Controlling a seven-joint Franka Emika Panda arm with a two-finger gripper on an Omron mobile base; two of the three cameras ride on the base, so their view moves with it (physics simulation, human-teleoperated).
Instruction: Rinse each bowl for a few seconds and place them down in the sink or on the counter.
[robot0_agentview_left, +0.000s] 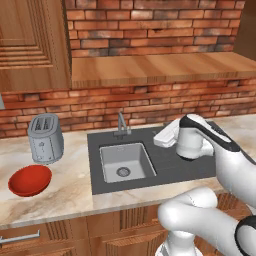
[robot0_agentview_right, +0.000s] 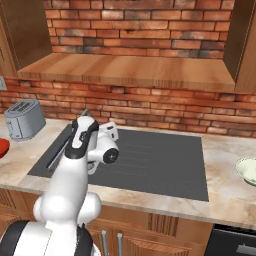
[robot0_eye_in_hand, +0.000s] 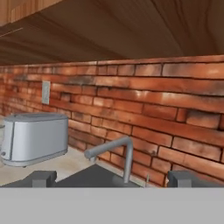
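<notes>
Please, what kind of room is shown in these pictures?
It looks like a home kitchen, rendered in simulation. A dark grey sink with a slim faucet is set into a marble-patterned counter, a silver toaster stands by the red brick wall, and wooden cabinet fronts run below.

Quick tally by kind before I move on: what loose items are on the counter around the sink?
Bowls: 2, a wide shallow glossy red bowl and a pale cream-green bowl
Toasters: 1, a silver toaster
Total: 3
</notes>
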